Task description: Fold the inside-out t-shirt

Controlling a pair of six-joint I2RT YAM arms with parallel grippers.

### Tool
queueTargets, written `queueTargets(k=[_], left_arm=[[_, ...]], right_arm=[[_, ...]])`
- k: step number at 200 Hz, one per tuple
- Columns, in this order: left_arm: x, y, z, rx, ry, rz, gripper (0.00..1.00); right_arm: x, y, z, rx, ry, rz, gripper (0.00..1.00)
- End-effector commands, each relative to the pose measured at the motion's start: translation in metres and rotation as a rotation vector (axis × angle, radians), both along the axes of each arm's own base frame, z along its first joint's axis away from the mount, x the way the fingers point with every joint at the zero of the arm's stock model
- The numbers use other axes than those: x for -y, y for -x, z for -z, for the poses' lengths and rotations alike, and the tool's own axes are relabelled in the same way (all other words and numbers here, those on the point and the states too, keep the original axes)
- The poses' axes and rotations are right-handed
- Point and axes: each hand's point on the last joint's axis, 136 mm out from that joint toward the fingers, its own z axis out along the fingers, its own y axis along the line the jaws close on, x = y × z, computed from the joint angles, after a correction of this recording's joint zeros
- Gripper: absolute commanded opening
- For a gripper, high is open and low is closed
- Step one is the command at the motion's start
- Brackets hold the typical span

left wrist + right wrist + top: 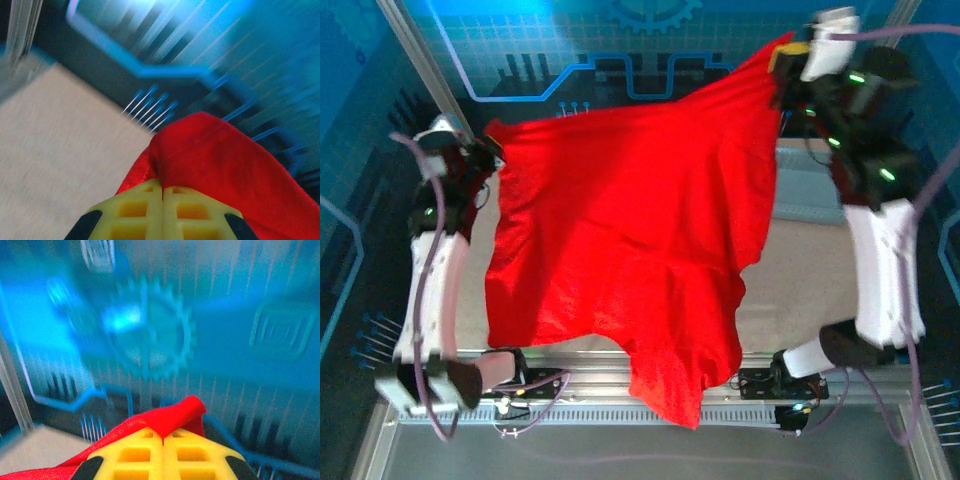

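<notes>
Here the inside-out t-shirt (pixel 630 230) hangs spread in the air above the table (pixel 800 290), stretched between the two arms. The left tool (pixel 162 192) is pinched tight on a red edge at the left side. The right tool (pixel 163 437) is clamped on another corner, raised higher toward the far right (its yellow fingers (pixel 135 455) meet with cloth bunched just beyond them). The shirt's lower tail droops past the table's near edge.

White shells (pixel 885 270), black joints (pixel 850 345), lilac cables (pixel 438 240) — yellow gridded claw pads (pixel 132 210).
</notes>
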Motion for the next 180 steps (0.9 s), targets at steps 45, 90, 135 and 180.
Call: queueTargets(k=[45, 90, 135, 180], left_arm=[[-0.010, -0.048, 0.205, -0.441, 0.131, -0.021, 0.00], [-0.014, -0.074, 0.235, -0.479, 0.131, -0.012, 0.00], [-0.023, -0.099, 0.230, -0.468, 0.085, -0.006, 0.00], [-0.028, -0.105, 0.205, -0.414, 0.058, 0.004, 0.00]], right_arm=[[-0.013, -0.168, 0.253, -0.468, 0.152, 0.125, 0.00], [-0.022, -0.223, 0.311, -0.568, 0.183, 0.151, 0.00], [-0.032, -0.244, 0.309, -0.519, 0.157, 0.119, 0.00], [-0.040, -0.225, 0.289, -0.525, 0.134, 0.071, 0.00]])
